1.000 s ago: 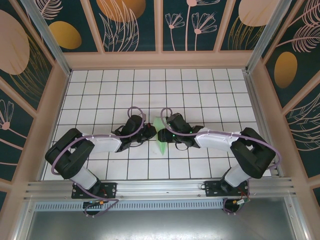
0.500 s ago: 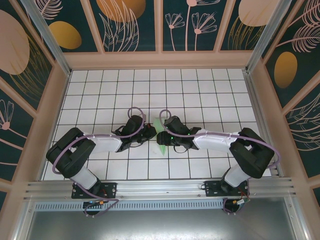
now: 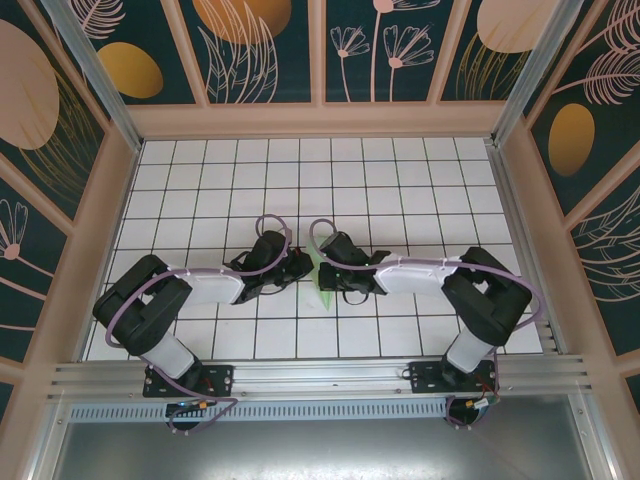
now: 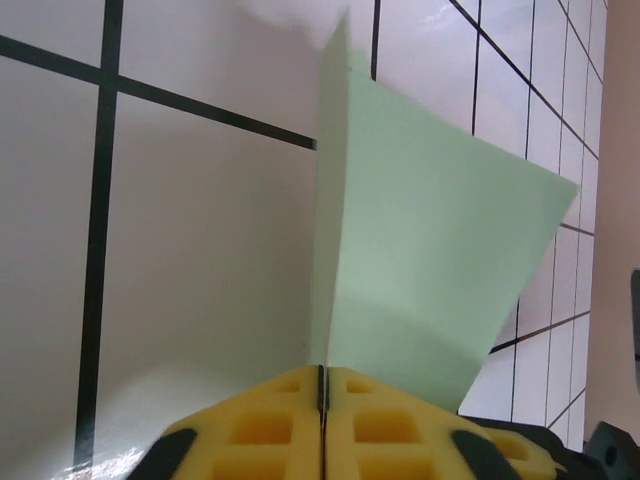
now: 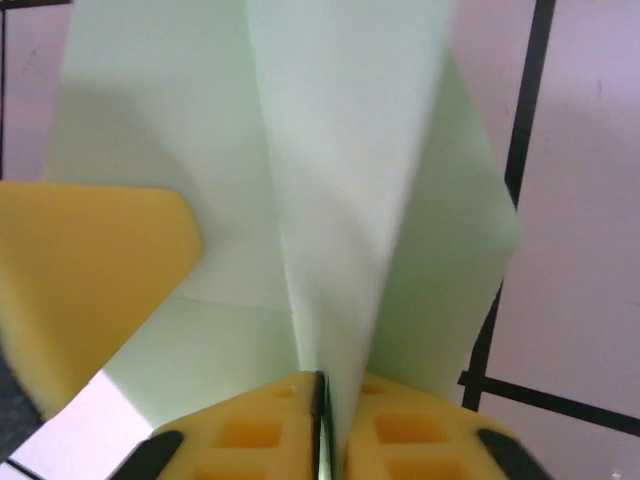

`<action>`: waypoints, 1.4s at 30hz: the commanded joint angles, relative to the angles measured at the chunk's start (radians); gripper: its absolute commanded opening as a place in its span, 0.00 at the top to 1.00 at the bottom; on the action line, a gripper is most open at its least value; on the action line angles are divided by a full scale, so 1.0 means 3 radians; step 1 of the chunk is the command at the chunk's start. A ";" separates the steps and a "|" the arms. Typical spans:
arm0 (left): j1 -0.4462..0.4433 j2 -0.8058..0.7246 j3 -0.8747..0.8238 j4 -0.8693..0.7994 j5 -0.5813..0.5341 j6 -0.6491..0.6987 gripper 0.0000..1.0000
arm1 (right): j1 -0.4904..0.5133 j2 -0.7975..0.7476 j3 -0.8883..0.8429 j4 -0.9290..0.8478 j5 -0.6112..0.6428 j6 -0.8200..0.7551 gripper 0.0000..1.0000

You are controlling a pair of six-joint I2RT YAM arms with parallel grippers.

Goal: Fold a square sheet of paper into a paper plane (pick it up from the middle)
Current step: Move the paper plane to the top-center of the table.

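While the paper (image 3: 323, 293) is seen from above as a sliver, its folds are shown up close pinched in the left gripper (image 4: 322, 398) and right gripper (image 5: 322, 408).

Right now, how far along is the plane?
Done: the paper is creased, flaps standing off the table. In hand: left hand and right hand both pinch it at a fold. Left: not yet a narrow dart, so more folding likely remains.

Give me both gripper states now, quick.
Left gripper: closed, pinching the folded green paper.
Right gripper: closed on the same paper.
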 commanded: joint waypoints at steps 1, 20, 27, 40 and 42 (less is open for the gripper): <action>-0.0017 -0.0123 0.0076 -0.0210 -0.0155 0.0032 0.77 | 0.0022 -0.0001 0.0137 -0.0292 0.0290 0.0006 0.93; 0.0131 -0.0540 0.0107 -0.1312 -0.1060 -0.0007 0.01 | -0.0328 -0.0054 0.0083 -0.0693 0.0454 -0.0315 0.84; 0.0153 -0.0524 0.0107 -0.1333 -0.1046 0.0003 0.02 | -0.0334 0.0081 0.0084 -0.0619 0.0417 -0.0270 0.83; 0.0273 -0.0633 0.0071 -0.1477 -0.1143 0.0073 0.01 | -0.0445 0.0258 0.0539 -0.0714 0.0631 -0.0493 0.91; 0.0312 -0.0695 0.0071 -0.1530 -0.1188 0.0110 0.01 | -0.0598 0.0351 0.0762 -0.0645 0.0612 -0.0667 0.93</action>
